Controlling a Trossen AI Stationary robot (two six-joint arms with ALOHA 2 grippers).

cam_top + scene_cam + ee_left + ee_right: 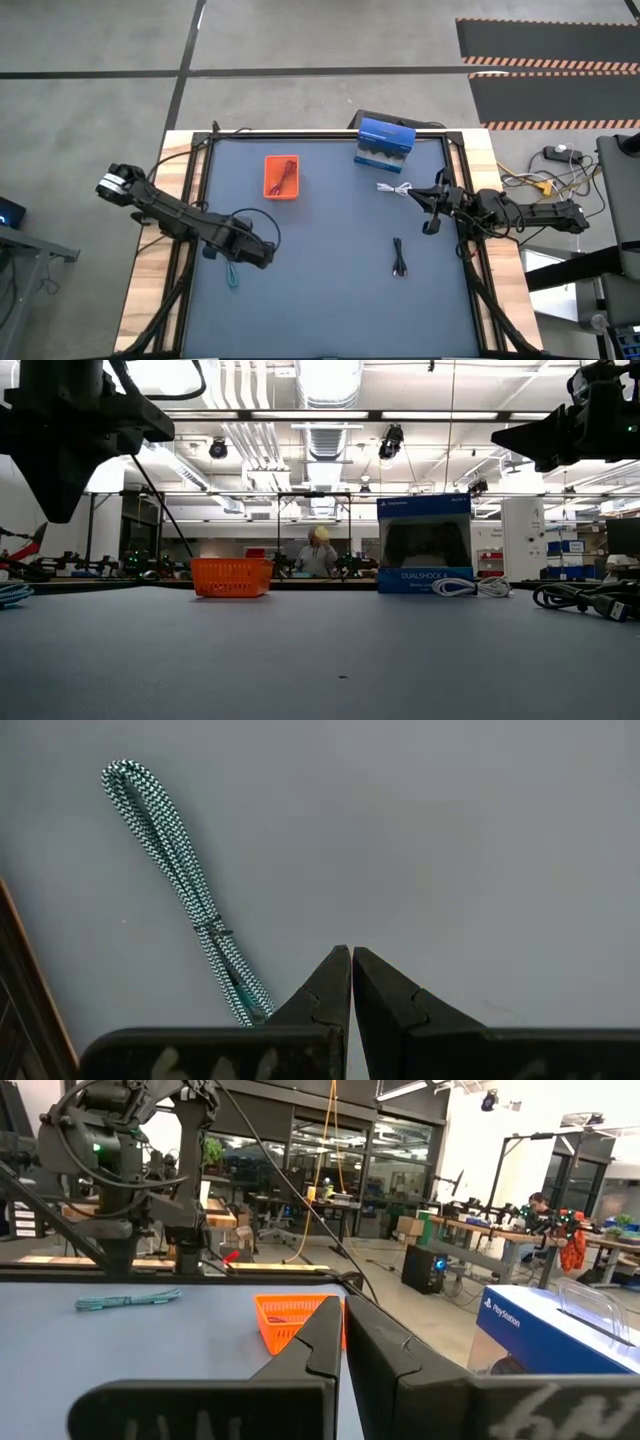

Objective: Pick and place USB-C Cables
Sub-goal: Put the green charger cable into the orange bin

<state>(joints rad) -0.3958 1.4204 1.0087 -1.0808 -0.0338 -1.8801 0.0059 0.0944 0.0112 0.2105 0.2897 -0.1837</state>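
Four cables counted from the high view on the dark blue-grey surface (330, 290), wood strips along both sides: red cable (283, 177) lying inside the orange basket (268, 190), white cable (394, 188) just in front of the blue box (385, 140), black cable (399, 257) alone toward the right-middle, teal cable (233, 274) at the left, just beside the left pincer (232, 255). Right pincer (432, 205) hovers near the white cable, right edge. One basket, one box. Grey floor with hazard-striped mats around. Low view: workshop room behind, ceiling ducts, lamps, benches, one person seated far back; orange basket (231, 576), blue box (425, 545) upright, white cable (470, 587) beside it, black cable (585, 600) at right, teal cable end (12, 594) at far left edge; both arms overhead. Left wrist view: left pincer (351, 982) narrow, tips nearly touching, holding nothing; teal cable (180, 880) folded, flat on the surface, beside the tips. Right wrist view: right pincer (343, 1320) narrow, nearly closed, empty; teal cable (128, 1299), basket (290, 1318), box (550, 1325), left arm beyond.
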